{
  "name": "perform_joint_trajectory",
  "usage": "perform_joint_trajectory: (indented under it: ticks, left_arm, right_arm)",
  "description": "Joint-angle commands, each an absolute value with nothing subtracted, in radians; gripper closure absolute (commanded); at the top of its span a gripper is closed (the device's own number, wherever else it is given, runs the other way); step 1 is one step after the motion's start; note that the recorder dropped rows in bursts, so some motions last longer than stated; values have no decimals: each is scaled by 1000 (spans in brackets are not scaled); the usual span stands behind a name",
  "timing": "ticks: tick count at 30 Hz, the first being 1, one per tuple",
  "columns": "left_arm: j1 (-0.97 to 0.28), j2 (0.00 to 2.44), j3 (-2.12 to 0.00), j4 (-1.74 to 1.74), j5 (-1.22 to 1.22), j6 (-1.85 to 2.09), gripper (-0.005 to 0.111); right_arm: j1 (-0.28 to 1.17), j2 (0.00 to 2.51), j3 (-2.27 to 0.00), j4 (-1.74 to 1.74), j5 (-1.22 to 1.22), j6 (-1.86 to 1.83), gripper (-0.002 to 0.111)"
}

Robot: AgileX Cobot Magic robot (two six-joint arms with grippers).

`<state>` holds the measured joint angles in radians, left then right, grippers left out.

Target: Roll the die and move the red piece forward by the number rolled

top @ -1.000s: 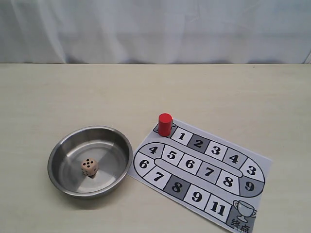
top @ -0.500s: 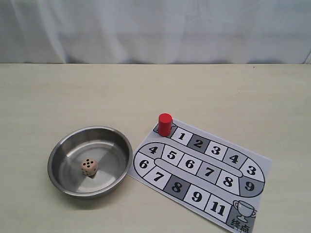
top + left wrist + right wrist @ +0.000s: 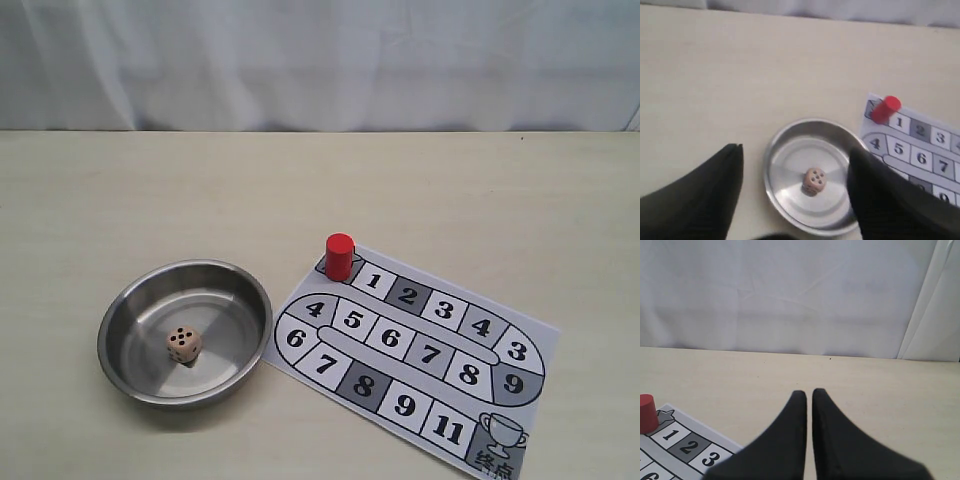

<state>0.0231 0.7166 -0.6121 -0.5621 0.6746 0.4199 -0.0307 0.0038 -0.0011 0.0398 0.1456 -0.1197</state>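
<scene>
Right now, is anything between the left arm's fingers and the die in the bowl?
Nothing visible. The die lies alone in the steel bowl, and the left fingers are spread open, framing the bowl in the wrist view. Only the bowl's rim rings the die, so a reach from above looks clear.

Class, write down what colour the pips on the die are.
Black, on a pale tan die; clearest in the exterior view.
</scene>
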Motion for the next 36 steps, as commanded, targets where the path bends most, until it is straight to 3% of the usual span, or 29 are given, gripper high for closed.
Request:
perform_joint_trajectory:
  ticks: [1,15,27,36]
  left_arm:
    - [-21,827,-619,-734,715,643,45]
    - [-330,1100,-680,-398,593,463,45]
    - [-433,1315,-680,-413,392,470,45]
    - [-437,1492,-680,-401,292,474,45]
  right_arm:
    - [-33,0,0,30,140,-119,104]
    - [-33,0,0,30,140,-119,104]
    - [-33,0,0,30,140,-119,104]
    - [-33,0,0,30,140,-119,104]
